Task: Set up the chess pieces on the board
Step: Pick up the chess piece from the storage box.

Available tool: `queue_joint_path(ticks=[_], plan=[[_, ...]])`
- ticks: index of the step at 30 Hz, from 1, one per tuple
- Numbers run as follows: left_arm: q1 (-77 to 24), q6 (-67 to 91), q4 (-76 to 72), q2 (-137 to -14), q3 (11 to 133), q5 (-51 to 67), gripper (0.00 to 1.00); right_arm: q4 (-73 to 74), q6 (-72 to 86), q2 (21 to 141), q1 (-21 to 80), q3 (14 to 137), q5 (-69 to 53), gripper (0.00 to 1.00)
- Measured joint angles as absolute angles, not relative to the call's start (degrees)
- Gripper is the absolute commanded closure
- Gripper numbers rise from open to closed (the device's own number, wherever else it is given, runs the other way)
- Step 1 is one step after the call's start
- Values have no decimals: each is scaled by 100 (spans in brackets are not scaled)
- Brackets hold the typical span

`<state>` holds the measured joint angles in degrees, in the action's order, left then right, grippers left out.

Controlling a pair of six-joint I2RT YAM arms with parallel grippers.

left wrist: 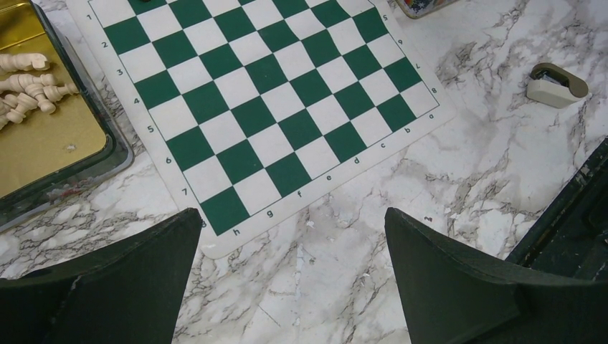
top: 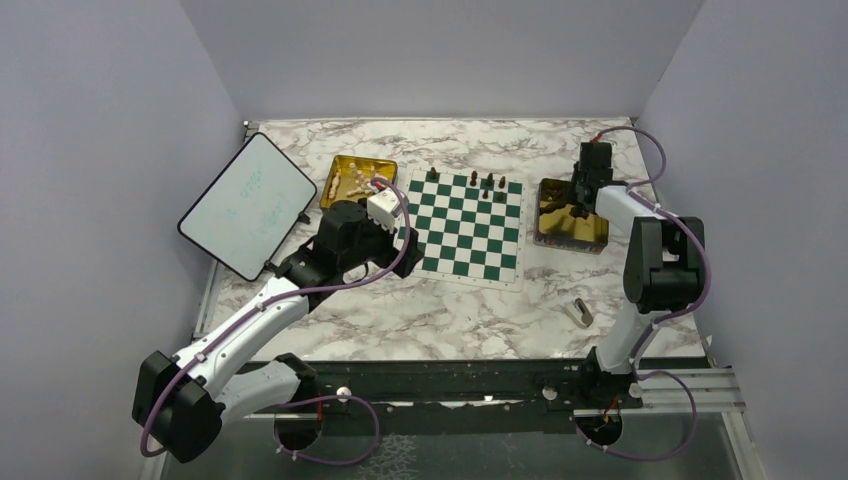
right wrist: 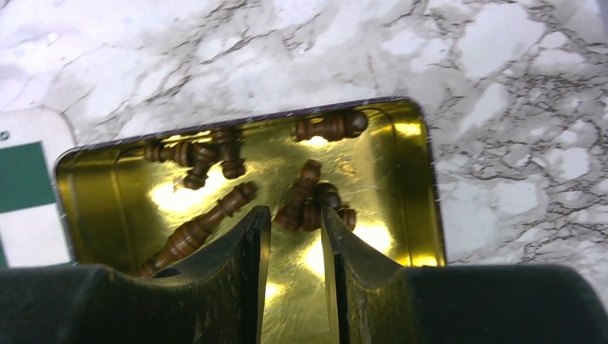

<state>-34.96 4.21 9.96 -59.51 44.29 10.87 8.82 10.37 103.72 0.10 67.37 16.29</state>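
The board (top: 465, 225) (left wrist: 265, 107) lies mid-table, and several dark chess pieces (top: 489, 183) stand along its far rows. Cream pieces (left wrist: 29, 89) lie in the left gold tray (top: 350, 165). Dark brown pieces (right wrist: 193, 229) lie on their sides in the right gold tray (right wrist: 423, 179) (top: 575, 238). My right gripper (right wrist: 294, 211) (top: 581, 205) is down inside that tray, open by a narrow gap showing parts of dark pieces; a clump of pieces (right wrist: 310, 201) lies just past its tips. My left gripper (left wrist: 290, 215) (top: 398, 238) hangs wide open over bare marble at the board's near-left corner.
A white tablet (top: 248, 205) leans at the far left. A small grey-beige block (top: 580, 313) (left wrist: 556, 84) lies on the marble near the front right. The dark front rail (left wrist: 573, 208) runs along the table's near edge.
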Motion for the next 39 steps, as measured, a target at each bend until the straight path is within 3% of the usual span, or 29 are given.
queue_joint_path(ticks=[13,31,39], plan=[[-3496,399,996,-5948,4429,1083,1,589,1041,10774,-281,6744,1772,64],[-3496,379,996,-5970,4429,1061,1,513,1041,10919,-370,6831,1660,83],[-3496,379,993,-5968,4425,1061,1,805,1105,10919,-370,7002,1660,85]])
